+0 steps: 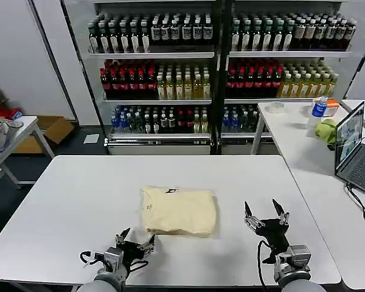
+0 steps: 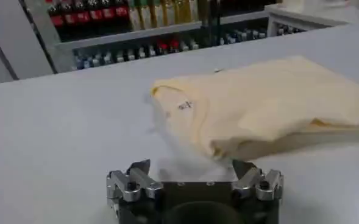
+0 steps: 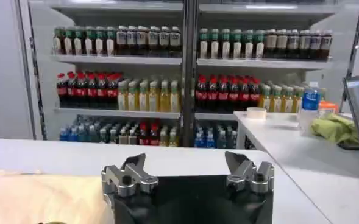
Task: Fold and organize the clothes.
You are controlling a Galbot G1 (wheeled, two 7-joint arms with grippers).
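White table [image 1: 79, 201] fills the foreground, w/ bottle shelves [image 1: 219, 73] behind it and a second table [image 1: 304, 146] off to the R side carrying a laptop [image 1: 353, 146], a green cloth [image 1: 325, 131] and a blue-cap bottle [image 1: 319, 109].

You've got the clothes [image 1: 179, 210] lying folded into a rough rectangle, flat on the table, approx. mid-table. Small dark label [image 1: 169, 191] sits near the far edge. In the left wrist view the clothes [image 2: 270, 103] show stacked layers, w/ a rounded fold edge facing the pincer and the label [image 2: 185, 106] on top.

Your left gripper [image 1: 135, 243] sits low at the near table edge, just short of the garment's near-left corner, not touching it. Fingers are apart; in its own wrist view the left gripper [image 2: 194, 173] has both tips spread, w/ bare table between them and the fold just beyond.

Your right gripper [image 1: 264, 214] is up off the table, to the R of the clothes, clear of them. Fingers spread wide, holding nothing. From the right wrist view the right gripper [image 3: 188, 167] points toward the shelves [image 3: 185, 79], w/ the garment's edge [image 3: 39, 198] at one side of the pincer.
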